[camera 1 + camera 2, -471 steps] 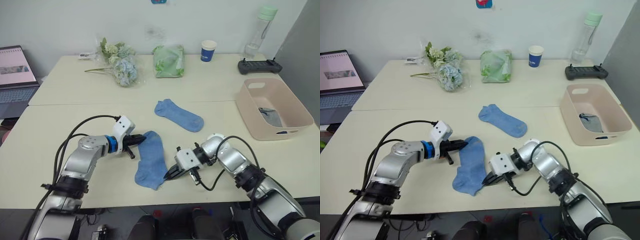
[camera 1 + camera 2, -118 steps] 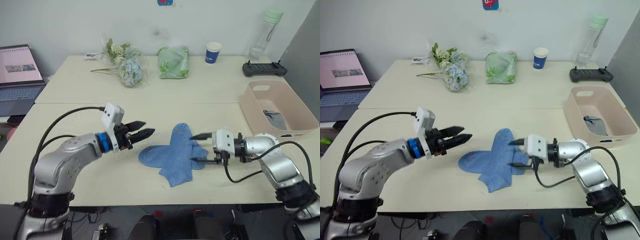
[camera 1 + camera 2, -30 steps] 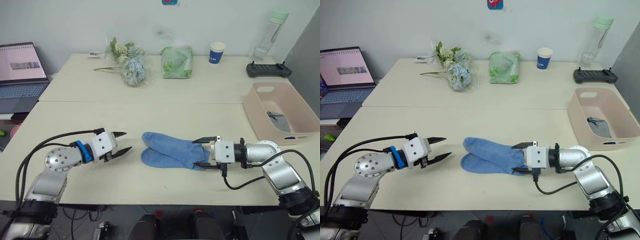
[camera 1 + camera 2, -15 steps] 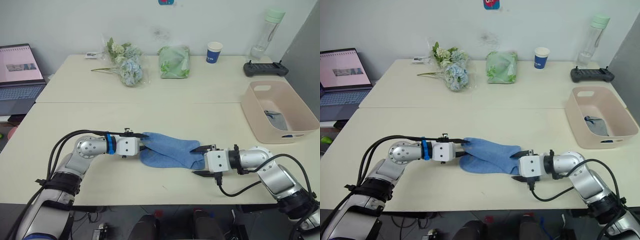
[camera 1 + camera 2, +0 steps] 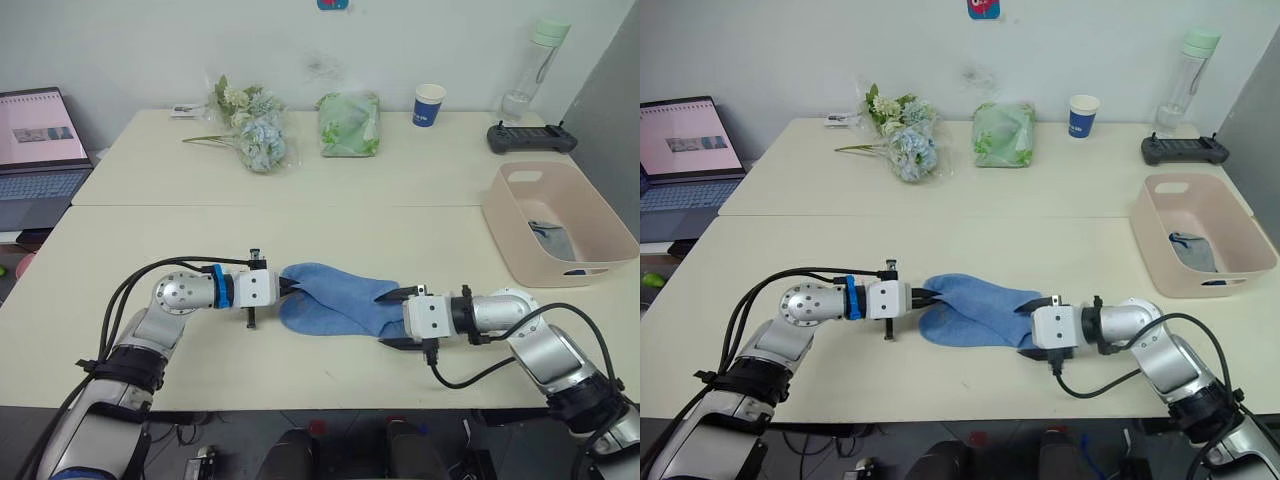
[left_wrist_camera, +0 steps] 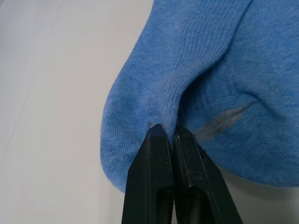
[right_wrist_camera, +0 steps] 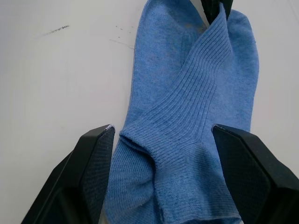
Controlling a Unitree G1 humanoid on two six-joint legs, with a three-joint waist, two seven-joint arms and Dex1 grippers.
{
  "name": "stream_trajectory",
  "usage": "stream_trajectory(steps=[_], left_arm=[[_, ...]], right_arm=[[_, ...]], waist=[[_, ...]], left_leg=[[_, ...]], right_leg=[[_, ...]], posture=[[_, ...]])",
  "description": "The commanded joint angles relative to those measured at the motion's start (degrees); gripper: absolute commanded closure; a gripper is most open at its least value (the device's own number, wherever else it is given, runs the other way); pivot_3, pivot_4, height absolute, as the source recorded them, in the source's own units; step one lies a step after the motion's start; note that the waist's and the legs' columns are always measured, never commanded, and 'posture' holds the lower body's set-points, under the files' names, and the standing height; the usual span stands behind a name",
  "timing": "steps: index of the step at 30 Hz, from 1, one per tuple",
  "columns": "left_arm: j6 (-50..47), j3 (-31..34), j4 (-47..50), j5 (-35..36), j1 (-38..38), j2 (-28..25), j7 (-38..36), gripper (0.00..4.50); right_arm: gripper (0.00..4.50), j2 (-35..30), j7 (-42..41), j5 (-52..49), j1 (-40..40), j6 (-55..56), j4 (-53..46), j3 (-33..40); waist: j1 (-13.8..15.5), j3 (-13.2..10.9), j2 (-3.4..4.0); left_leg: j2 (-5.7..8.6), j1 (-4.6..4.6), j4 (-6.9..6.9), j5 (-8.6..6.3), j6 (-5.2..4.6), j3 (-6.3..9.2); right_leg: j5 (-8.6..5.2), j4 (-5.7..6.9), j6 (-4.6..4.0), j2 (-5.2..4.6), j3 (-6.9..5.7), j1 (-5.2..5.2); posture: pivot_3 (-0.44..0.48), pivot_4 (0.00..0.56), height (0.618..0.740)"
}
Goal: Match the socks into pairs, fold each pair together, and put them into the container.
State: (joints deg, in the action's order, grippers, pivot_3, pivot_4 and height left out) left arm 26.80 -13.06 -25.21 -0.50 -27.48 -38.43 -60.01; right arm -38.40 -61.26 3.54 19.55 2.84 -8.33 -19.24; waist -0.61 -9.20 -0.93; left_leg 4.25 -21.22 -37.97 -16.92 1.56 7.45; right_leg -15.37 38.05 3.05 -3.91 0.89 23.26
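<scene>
The left tool (image 6: 169, 135) is clenched on the light blue pair (image 5: 335, 298) at its 9 o'clock end. The right tool (image 7: 161, 140), fingers spread, straddles the 3 o'clock end on the table (image 5: 300, 225).

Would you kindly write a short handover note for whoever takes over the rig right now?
Left gripper: shut, pinching the toe end of the light blue socks.
Right gripper: open, fingers on either side of the cuff end.
The two light blue socks lie overlapped on the front table, unfolded.
Container at far right holds grey and dark socks; how many, I cannot tell.
Left: fold this pair and put it into the container.
</scene>
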Motion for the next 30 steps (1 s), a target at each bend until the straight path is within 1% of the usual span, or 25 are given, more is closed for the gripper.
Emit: stream_trajectory(steps=[1, 4, 18, 30], left_arm=[[-4.05, 2.06, 3.95, 3.08, 0.40, -0.49, -1.14, 4.42], [-4.96, 1.68, 5.03, 2.92, 0.81, -0.97, -1.61, 4.42], [-5.62, 2.07, 4.91, 2.61, 0.53, -1.08, -1.64, 4.42], [-5.25, 1.93, 5.05, 2.20, 0.77, -1.11, -1.04, 4.42]], right_arm=[[0.93, -0.22, 0.75, 1.31, 1.59, 3.40, 0.70, 0.16], [0.93, 0.32, 0.81, 1.21, 2.28, 3.25, 1.02, 0.40], [0.93, -2.11, -1.48, 2.97, 3.40, 9.08, 4.16, -0.02], [0.93, 1.28, -0.79, 3.02, 3.99, 8.03, 4.68, -1.00]], waist=[[-0.03, 0.00, 0.00], [-0.12, 0.00, 0.00], [-0.57, 0.00, 0.00], [-0.82, 0.00, 0.00]], left_leg=[[0.00, 0.00, 0.00, 0.00, 0.00, 0.00], [0.00, 0.01, 0.00, 0.00, 0.00, -0.01], [0.00, 0.01, 0.00, 0.00, 0.00, -0.01], [0.00, 0.01, -0.01, 0.00, 0.00, 0.00]], right_leg=[[0.00, 0.00, 0.00, 0.00, 0.00, 0.00], [0.00, 0.00, 0.00, 0.00, 0.01, 0.00], [0.00, 0.01, 0.00, 0.01, 0.02, 0.00], [0.00, 0.02, 0.00, 0.00, 0.01, 0.00]], posture=[[0.000, 0.150, 0.740], [0.000, 0.150, 0.740], [0.000, 0.150, 0.740], [0.000, 0.150, 0.740]])
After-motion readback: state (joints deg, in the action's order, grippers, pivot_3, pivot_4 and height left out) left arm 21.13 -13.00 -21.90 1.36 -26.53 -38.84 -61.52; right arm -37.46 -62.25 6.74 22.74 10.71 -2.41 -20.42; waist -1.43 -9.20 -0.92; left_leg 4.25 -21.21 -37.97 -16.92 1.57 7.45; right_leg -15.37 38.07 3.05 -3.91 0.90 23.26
